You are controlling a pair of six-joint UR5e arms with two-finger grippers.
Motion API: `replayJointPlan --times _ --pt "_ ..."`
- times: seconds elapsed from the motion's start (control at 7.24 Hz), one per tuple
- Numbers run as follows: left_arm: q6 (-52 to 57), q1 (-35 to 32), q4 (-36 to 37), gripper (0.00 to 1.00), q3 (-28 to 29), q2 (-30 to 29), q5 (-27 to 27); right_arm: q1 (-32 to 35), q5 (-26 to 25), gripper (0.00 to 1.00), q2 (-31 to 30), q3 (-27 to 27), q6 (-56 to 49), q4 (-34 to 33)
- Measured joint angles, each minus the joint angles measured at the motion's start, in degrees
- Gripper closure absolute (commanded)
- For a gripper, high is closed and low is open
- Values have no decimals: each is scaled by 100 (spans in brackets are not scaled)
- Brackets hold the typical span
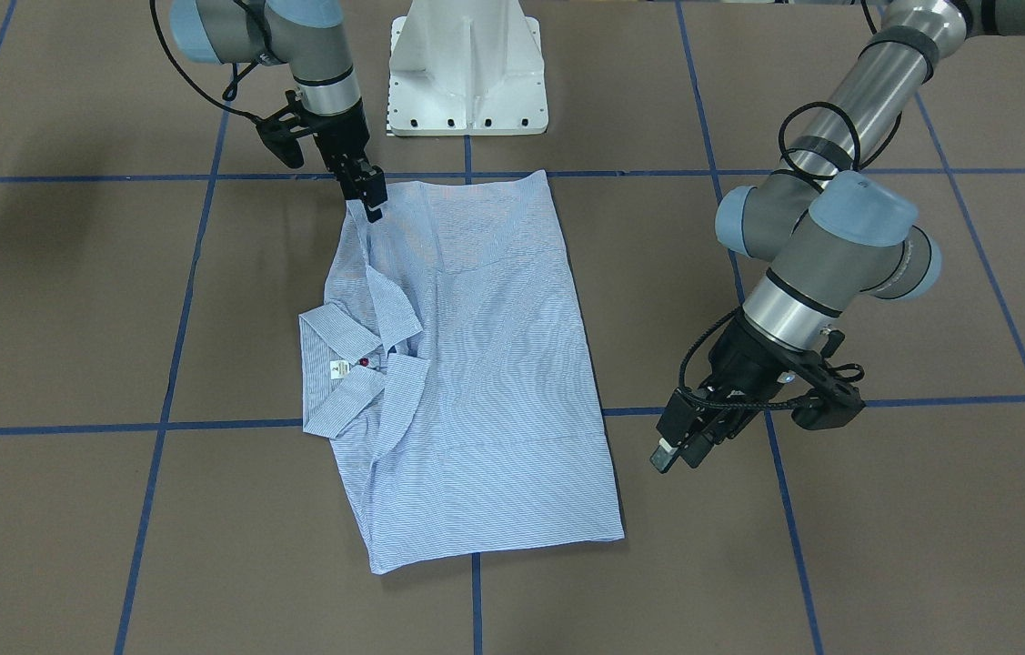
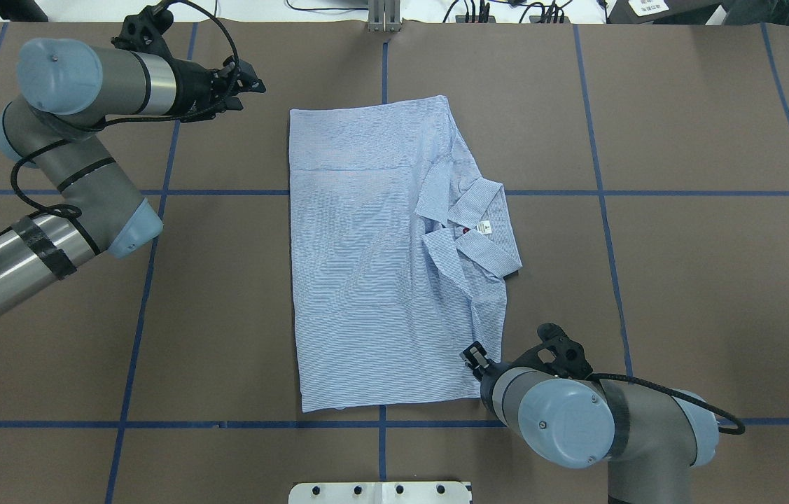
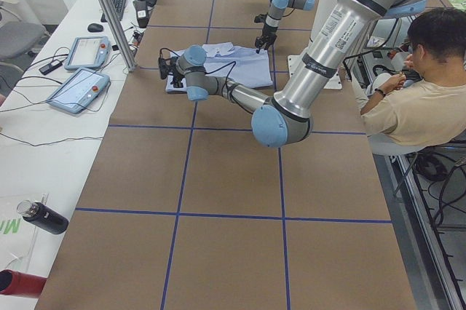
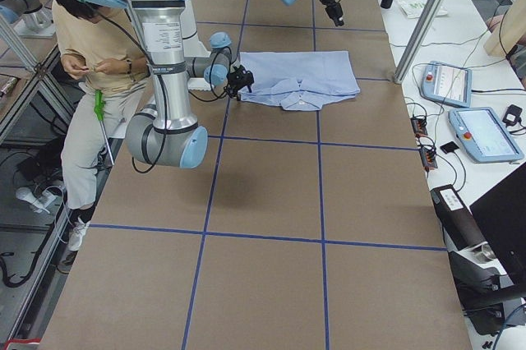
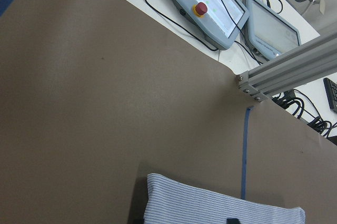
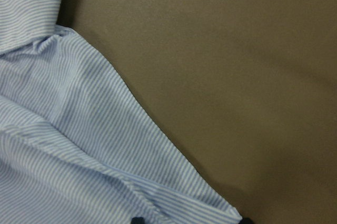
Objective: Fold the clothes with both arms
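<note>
inside the collar [image 1: 328, 333] of the shirt [image 1: 494, 364] a white label [image 1: 340, 368] is illegible; right tool [image 1: 370, 200] apart, left tool [image 1: 671, 452] apart.

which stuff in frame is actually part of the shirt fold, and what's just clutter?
Job:
- striped shirt, flat on the table
- right gripper, at the shirt's corner
- left gripper, clear of the cloth

Lying about:
- teach pendants
- black bottle
- keyboard
- white pedestal base
- seated person
</note>
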Motion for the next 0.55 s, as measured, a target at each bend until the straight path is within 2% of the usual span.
replayJointPlan --times 0.55 --pt "0 -7 -1 40 -15 3 0 15 12 100 2 93 14 -8"
